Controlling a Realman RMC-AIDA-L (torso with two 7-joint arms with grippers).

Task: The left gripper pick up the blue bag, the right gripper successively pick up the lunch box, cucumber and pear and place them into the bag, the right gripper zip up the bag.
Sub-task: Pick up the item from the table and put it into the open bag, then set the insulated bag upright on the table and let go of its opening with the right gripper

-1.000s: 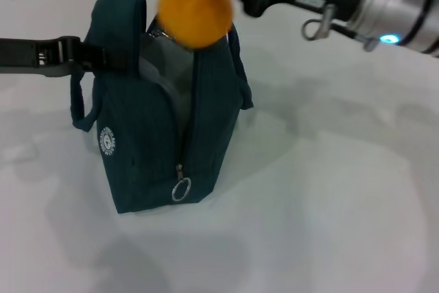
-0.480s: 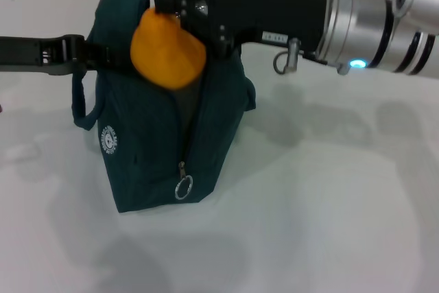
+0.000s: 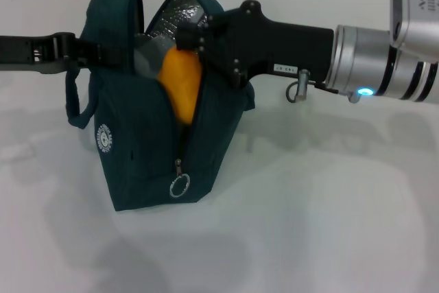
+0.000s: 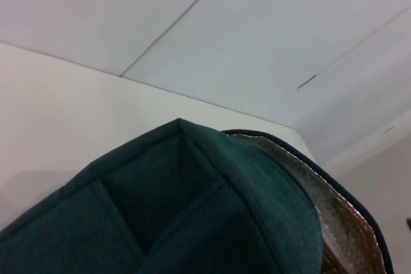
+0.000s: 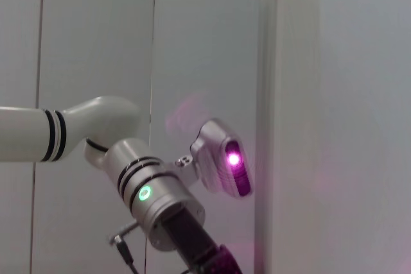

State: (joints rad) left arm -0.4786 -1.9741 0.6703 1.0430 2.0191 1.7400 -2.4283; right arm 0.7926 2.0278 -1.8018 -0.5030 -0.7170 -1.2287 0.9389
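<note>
- L: your left gripper (image 3: 82,51) keeps its pinch on the blue bag (image 3: 147,162) rim, mouth held wide.
- Mid: pear (image 3: 180,84) has dropped from above into the opening, half sunk.
- R: right gripper (image 3: 186,38) clamps the pear; release next, then zip.

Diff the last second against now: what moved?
The right gripper brought the pear down from above the blue bag into its open top, still gripped. The left gripper kept hold of the bag's edge; the bag stayed unzipped and in place.
</note>
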